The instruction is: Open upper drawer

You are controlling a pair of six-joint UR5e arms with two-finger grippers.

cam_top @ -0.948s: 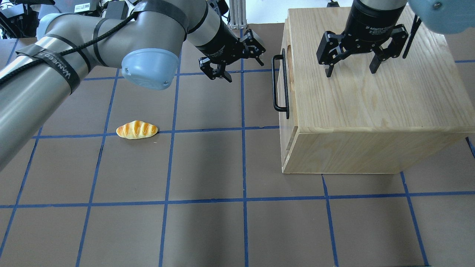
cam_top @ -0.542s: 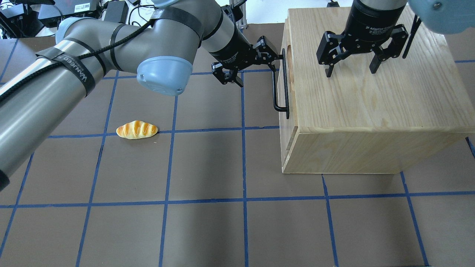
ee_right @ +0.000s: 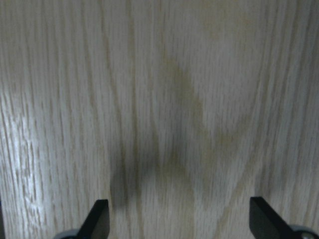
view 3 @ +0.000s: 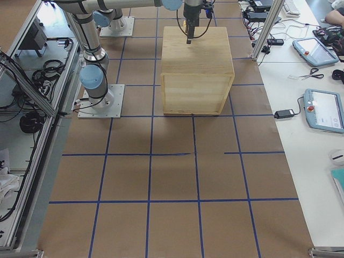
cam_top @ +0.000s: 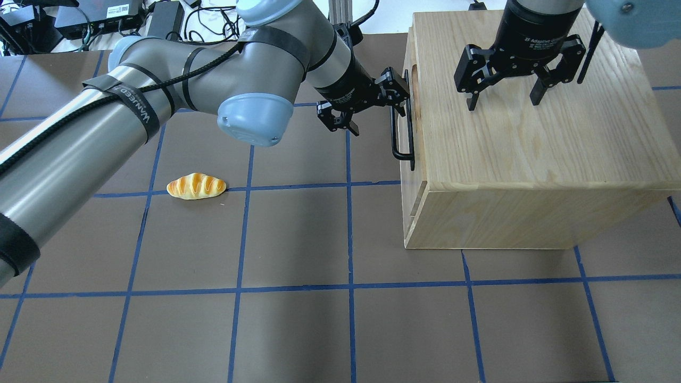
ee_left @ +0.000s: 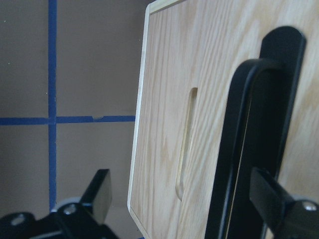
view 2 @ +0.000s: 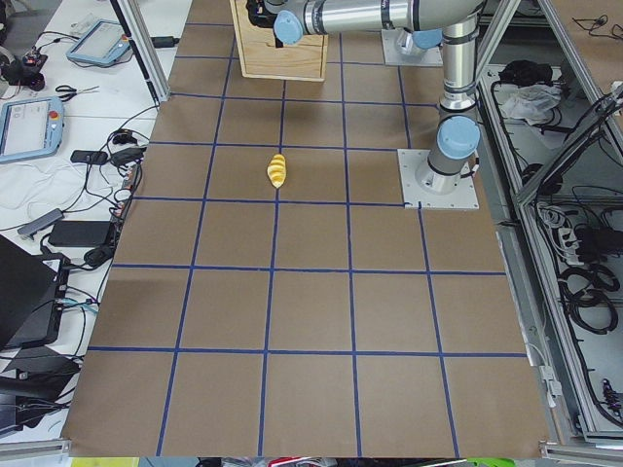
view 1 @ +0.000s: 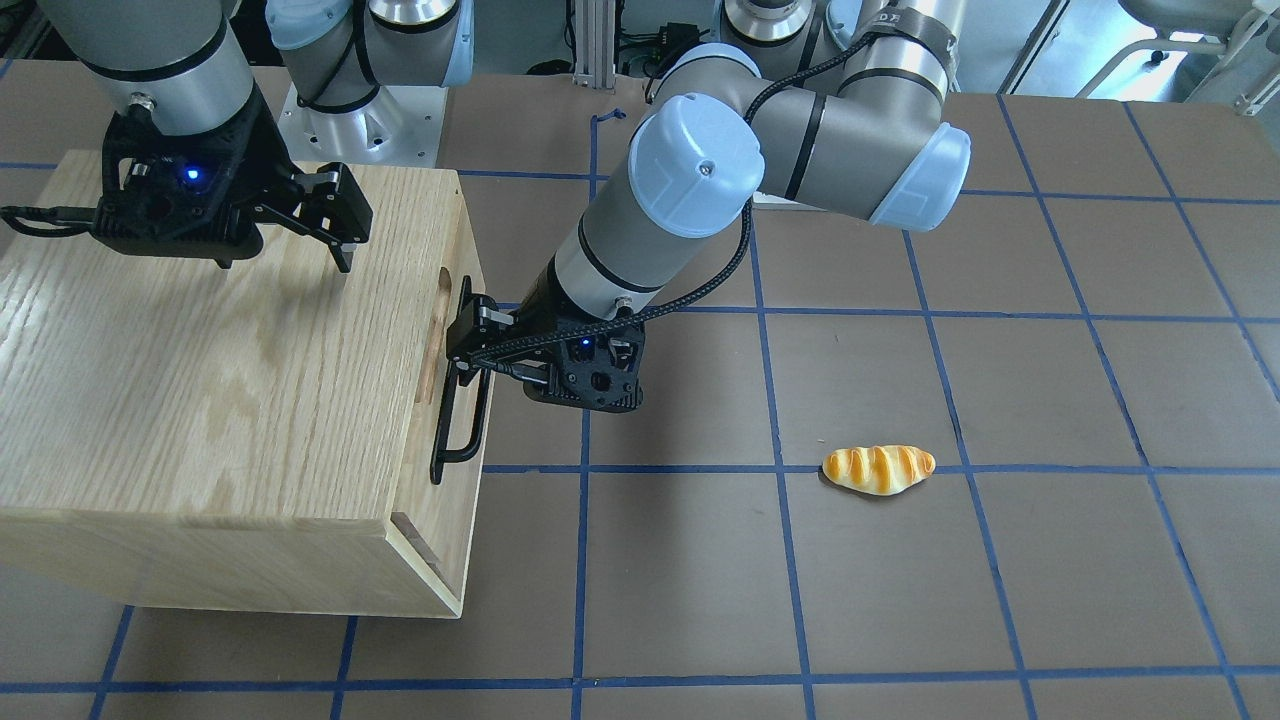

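Observation:
The upper drawer (view 1: 442,300) is a pale-wood front panel with an oblong notch (ee_left: 185,144) and a long black bar handle (cam_top: 395,133), sitting flush in the oak cabinet (cam_top: 532,154). My left gripper (cam_top: 380,114) is open. Its fingers straddle the far end of the handle, which stands close to one fingertip (ee_left: 271,191) in the left wrist view. It also shows in the front-facing view (view 1: 468,350). My right gripper (cam_top: 504,101) is open and empty, hovering just above the cabinet's top (ee_right: 164,99).
A toy bread roll (cam_top: 197,186) lies on the brown mat with blue grid tape, well left of the cabinet; it also shows in the front-facing view (view 1: 878,469). The left arm's elbow (cam_top: 255,117) hangs over the mat between the roll and the cabinet.
My left gripper has moved right toward the cabinet and now has its fingers around the far end of the handle. The right gripper, drawer and roll have not moved.

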